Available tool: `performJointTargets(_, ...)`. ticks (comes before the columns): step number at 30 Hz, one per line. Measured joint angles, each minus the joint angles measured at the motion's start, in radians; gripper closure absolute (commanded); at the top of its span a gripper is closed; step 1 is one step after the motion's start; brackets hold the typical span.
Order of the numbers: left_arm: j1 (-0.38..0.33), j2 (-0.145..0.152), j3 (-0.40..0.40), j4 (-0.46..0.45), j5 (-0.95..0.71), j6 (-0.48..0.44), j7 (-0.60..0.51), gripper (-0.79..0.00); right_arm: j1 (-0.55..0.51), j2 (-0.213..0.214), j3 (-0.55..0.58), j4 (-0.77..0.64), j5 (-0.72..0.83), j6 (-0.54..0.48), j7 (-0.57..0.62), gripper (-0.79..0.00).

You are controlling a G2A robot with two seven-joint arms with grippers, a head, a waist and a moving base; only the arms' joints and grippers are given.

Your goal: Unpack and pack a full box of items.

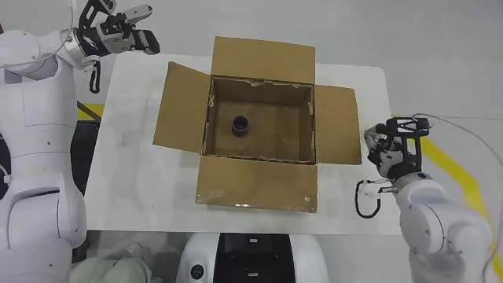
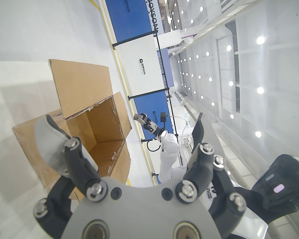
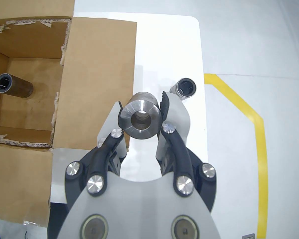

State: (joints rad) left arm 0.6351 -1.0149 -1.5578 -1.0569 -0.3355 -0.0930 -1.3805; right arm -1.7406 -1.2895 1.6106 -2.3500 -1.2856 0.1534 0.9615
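A white table point(image 1: 134, 165) stood on pale grey floor point(image 1: 393, 16), a yellow line point(image 3: 262, 150) at four o'clock; blue panels point(image 2: 124, 13) stood beyond.

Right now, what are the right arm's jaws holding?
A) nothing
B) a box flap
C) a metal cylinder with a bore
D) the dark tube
C: in the right wrist view the right jaws are clamped on a metal cylinder with a hole through it, while the dark tube sits inside the box.
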Motion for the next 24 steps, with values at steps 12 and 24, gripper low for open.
performJointTargets(12, 0.0, 0.0, 0.0, 0.0, 0.0, 0.0, 0.0, -0.785, -0.1, -0.002, 0.09, 0.033, 0.106, 0.019, -0.041, 0.0)
performJointTargets(24, 0.0, 0.0, 0.0, 0.0, 0.0, 0.0, 0.0, -0.785, -0.047, 0.005, 0.139, 0.218, 0.216, -0.05, -0.049, 0.0)
